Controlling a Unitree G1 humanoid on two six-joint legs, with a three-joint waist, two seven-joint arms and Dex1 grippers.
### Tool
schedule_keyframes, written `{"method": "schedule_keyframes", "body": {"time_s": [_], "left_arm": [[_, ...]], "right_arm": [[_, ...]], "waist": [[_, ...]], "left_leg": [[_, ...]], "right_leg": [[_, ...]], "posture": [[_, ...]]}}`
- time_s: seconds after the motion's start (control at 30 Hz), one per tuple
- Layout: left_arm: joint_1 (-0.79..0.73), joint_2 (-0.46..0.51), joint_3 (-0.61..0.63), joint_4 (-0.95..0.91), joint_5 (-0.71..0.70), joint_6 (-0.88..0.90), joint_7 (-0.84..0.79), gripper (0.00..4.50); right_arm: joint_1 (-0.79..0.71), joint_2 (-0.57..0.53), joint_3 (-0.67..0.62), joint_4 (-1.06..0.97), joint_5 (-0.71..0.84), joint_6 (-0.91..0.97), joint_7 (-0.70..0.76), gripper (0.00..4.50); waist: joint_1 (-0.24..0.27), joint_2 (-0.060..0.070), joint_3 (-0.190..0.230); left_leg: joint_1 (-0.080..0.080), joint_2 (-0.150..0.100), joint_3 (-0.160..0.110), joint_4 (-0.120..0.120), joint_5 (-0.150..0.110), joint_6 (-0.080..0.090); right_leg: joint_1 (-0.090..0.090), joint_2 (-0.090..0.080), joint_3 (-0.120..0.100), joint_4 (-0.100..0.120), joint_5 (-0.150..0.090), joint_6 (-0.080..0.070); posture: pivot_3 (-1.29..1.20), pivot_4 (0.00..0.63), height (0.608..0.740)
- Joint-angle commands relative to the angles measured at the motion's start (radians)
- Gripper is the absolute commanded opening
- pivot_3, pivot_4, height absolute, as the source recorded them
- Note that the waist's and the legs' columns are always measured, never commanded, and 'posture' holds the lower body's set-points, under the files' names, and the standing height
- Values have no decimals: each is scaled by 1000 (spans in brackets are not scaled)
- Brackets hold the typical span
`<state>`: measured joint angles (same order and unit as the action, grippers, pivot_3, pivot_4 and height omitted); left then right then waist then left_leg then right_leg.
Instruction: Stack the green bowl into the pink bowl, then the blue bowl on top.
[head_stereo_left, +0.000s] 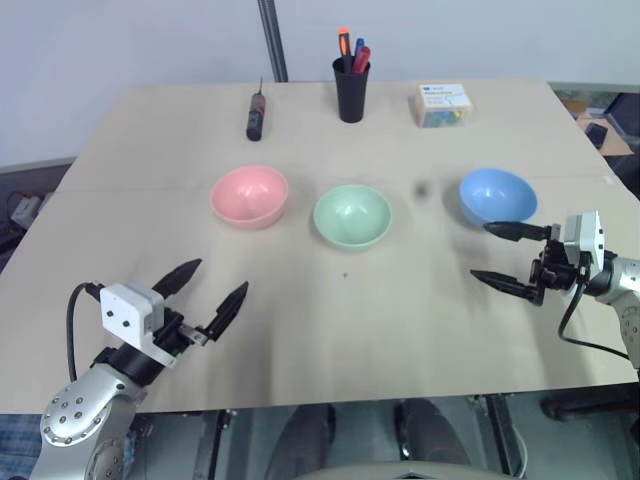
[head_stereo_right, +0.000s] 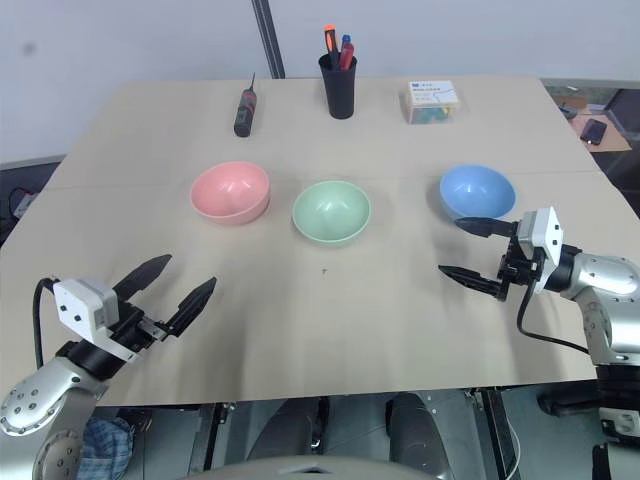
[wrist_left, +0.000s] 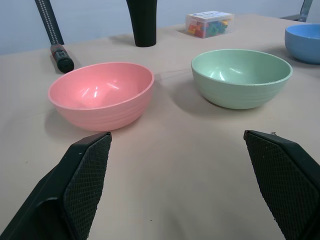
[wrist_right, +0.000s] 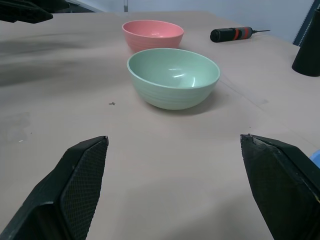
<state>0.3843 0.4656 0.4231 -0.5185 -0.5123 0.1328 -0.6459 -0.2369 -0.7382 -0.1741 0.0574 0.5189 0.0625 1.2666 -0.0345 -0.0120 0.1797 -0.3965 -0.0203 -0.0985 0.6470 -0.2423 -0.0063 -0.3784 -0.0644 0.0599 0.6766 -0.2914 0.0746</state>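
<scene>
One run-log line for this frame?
stage: not started | pink bowl, green bowl, blue bowl: apart | left tool: open | right tool: open

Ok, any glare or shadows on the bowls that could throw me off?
Left wrist view: small bright highlights inside the pink bowl and green bowl, soft shadows beside both. Right wrist view: one glint inside the green bowl, rims still clear. Head views: even light, only faint shadows under the bowls, including the blue bowl.

pink bowl (head_stereo_left: 249, 196): pale salmon
green bowl (head_stereo_left: 352, 215): pale mint
blue bowl (head_stereo_left: 497, 195): sky blue
table (head_stereo_left: 330, 320): beige
cup (head_stereo_left: 351, 90): black
fingers (wrist_left: 85, 180): black, cross-hatched pads
</scene>
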Motion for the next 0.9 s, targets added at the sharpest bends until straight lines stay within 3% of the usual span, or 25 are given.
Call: {"method": "schedule_keyframes", "body": {"time_s": [0.03,0.9], "left_arm": [[-6,9,10,-7,-2,-17,-5,4500],[-62,20,-30,-14,4,9,11,4500]], "right_arm": [[17,2,-38,-39,24,-21,1,4434],[67,10,-45,-48,21,-52,4,4434]], "waist": [[0,0,0],[1,0,0]], "left_leg": [[0,0,0,0,0,0],[0,0,0,0,0,0]], "right_leg": [[0,0,0,0,0,0],[0,0,-1,0,0,0]], "posture": [[0,150,740],[0,150,740]]}}
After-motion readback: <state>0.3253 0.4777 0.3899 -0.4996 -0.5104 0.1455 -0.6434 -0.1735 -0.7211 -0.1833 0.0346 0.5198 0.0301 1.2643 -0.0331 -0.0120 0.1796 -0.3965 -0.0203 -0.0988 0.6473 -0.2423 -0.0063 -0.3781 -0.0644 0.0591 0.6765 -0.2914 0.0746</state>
